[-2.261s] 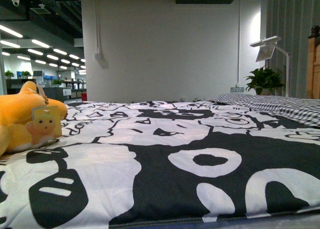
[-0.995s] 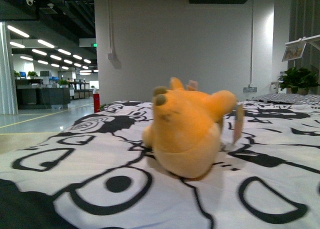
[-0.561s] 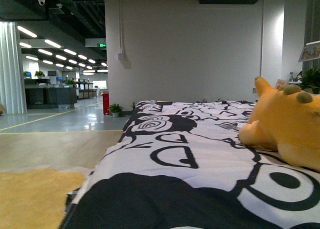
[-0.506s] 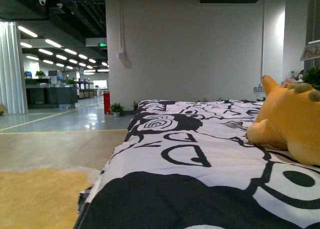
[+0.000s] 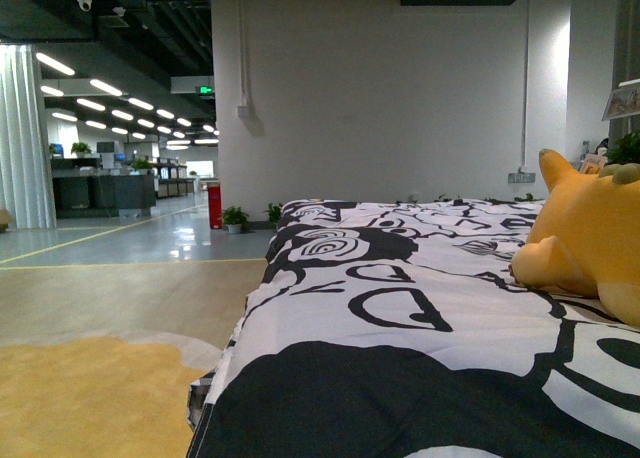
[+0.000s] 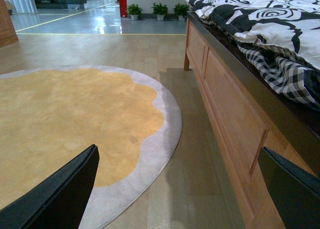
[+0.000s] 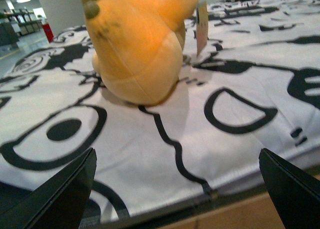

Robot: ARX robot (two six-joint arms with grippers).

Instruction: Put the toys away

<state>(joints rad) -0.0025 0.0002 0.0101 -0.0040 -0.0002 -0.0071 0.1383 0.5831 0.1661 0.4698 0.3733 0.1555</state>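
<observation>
At lower left of the front view the yellow rug (image 5: 90, 388) is lying on the floor. The black-and-white duvet (image 5: 400, 308) is covering the bed through the middle. The orange plush toy (image 5: 590, 228) is sitting on it at the right edge, partly cut off. The left claw (image 6: 177, 159) is gaping wide and empty beside the wooden bed frame (image 6: 225, 104). The right claw (image 7: 176, 159) is also gaping wide and empty, facing the toy. The toy is looking light, soft and squashy, so pinching deep into its rounded body seems surest.
</observation>
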